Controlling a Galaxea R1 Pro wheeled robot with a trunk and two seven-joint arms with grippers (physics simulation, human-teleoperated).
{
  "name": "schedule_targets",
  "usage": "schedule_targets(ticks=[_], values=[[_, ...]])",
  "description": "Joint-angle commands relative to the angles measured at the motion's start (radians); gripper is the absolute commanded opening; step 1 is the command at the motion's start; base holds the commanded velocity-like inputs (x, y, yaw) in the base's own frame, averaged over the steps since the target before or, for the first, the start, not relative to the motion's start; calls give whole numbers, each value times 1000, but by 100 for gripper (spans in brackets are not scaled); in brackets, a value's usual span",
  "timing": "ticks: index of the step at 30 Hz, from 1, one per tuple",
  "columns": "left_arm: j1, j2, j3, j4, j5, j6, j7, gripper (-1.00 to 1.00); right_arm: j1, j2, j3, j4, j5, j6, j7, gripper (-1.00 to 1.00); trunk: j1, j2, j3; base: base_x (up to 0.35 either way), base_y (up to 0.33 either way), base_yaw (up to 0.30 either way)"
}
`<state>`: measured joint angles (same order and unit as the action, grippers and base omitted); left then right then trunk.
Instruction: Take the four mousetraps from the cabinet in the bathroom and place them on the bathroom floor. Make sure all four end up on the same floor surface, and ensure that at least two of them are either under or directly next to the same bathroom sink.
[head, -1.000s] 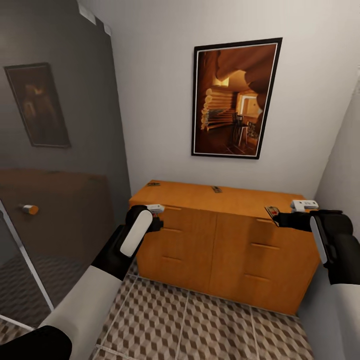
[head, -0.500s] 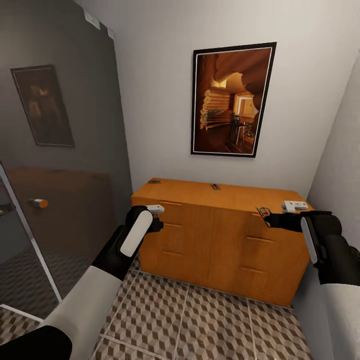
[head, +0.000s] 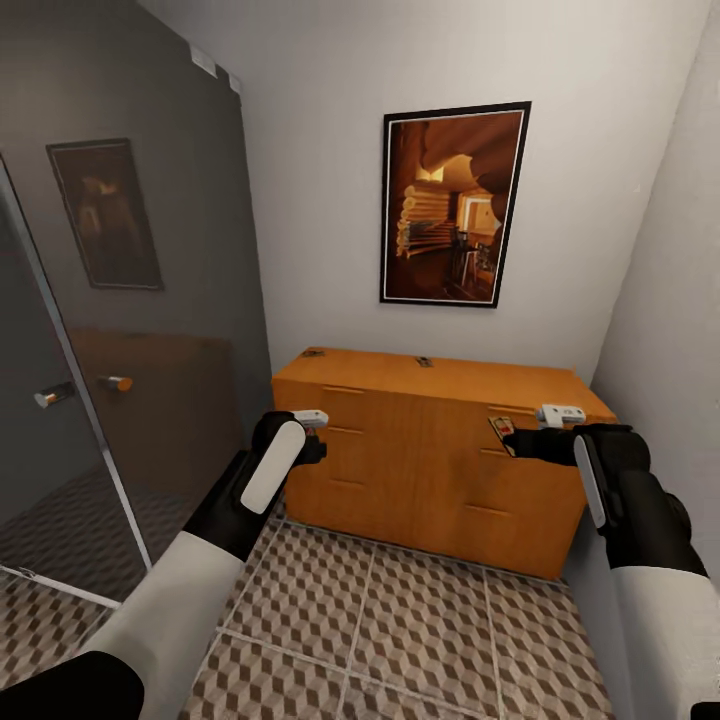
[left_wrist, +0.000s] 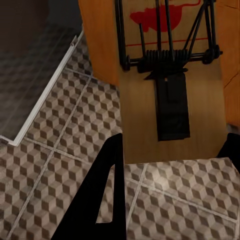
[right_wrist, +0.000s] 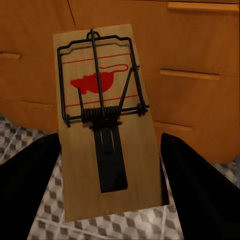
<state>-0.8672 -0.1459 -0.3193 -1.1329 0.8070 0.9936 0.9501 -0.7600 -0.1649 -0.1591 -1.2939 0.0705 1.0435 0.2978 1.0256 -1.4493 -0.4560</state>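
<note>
Holding a mousetrap in each gripper, the robot faced the orange-brown cabinet (head: 430, 450) from the cube-patterned bathroom floor (head: 400, 620). The left gripper (head: 318, 435) hung in front of the cabinet's left drawer fronts, and in the left wrist view its dark fingers (left_wrist: 102, 195) flanked a pale wooden trap (left_wrist: 170, 90) with a red mouse print, wire bar and coiled spring, so the jaws were closed on the board's edges. The right gripper (head: 515, 440) sat before the right drawer fronts with its own trap (right_wrist: 107, 120) pinched between the fingers (right_wrist: 197, 190), the board tilted slightly in the grasp. Two small dark shapes on the cabinet top, one near the left rear corner (head: 313, 352) and one near the middle of the back edge (head: 424, 361), were probably the remaining two traps, though they were too small to tell for certain. The step in hand looked like carrying the held pair away to the floor. Doing it well meant keeping both grips firm while the base turned, clearing the glass shower panel (head: 120, 330) on the left, lowering each trap flat close to the tiles before opening, and setting this pair beside the sink so the placement condition was met early.
</note>
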Motion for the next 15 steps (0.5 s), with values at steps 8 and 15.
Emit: schedule_targets(ticks=[8,15], values=[[-1,0,-1,-1,8,4,11,-100,-1,18,0,0,8,4,9,-100,-1,-1,-1,-336,0,0],[-1,0,-1,-1,8,4,10,-100,-1,47,0,1,9,4,8,-100,-1,-1,-1,-337,0,0]])
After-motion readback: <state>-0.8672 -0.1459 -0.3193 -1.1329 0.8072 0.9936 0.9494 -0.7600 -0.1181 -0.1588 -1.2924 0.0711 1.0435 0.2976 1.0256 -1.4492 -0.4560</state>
